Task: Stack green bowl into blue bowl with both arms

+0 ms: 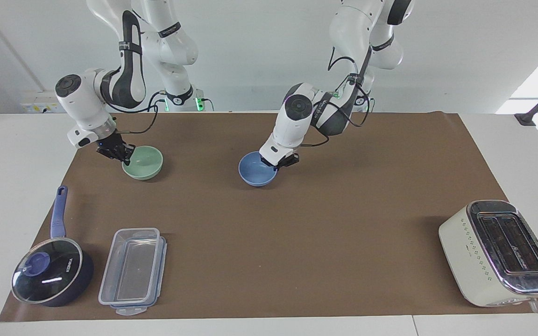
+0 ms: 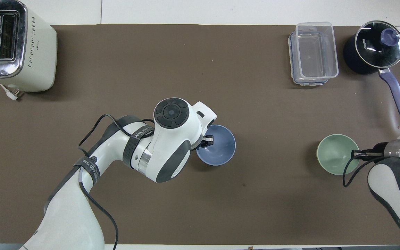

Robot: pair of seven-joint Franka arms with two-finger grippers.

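Both views are evenly and brightly lit from above, with only soft, short shadows cast on the matte brown table mat (image 1: 297, 242) beside the cream toaster with chrome top (image 1: 498, 252) and under the small periwinkle-blue bowl (image 1: 256, 173). Overexposed daylight is seen at the facing view's edge, and glare streaks are picked up on the dark blue saucepan's glass lid (image 1: 47, 276). Focus is sharp throughout, no motion blur or edge distortion is noted.
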